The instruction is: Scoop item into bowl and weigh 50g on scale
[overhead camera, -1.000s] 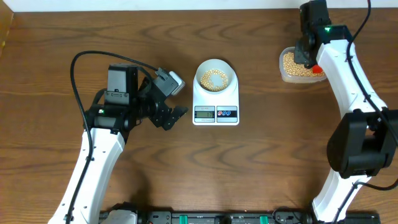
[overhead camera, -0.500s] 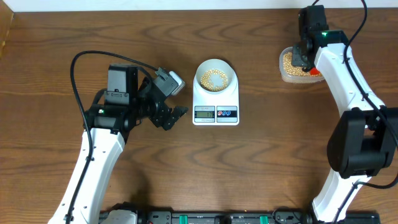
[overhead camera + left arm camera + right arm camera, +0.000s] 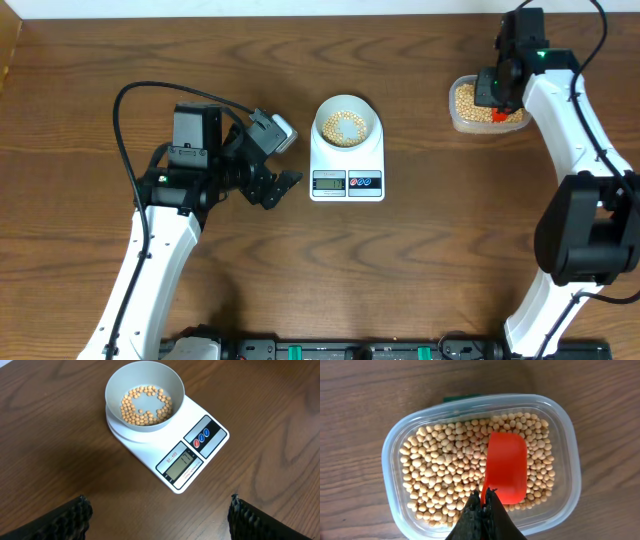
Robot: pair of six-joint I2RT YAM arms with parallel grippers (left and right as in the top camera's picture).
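Observation:
The pale grey bowl (image 3: 347,125) stands on the white scale (image 3: 347,170) at the table's middle and holds a thin layer of beans (image 3: 145,405); the left wrist view shows the bowl (image 3: 116,386) on the scale (image 3: 176,457). My right gripper (image 3: 484,496) is shut on the handle of a red scoop (image 3: 506,467), held empty over the beans (image 3: 445,465) in the clear container (image 3: 484,106) at the back right. My left gripper (image 3: 283,185) is open and empty, left of the scale.
The clear plastic container (image 3: 395,455) is rounded-rectangular and full of beans, with a dark green thing behind its far rim. The left arm's black cable (image 3: 150,95) loops over the table at the left.
My right arm has shifted slightly right over the container with the scoop. The left arm, bowl and scale have not moved.

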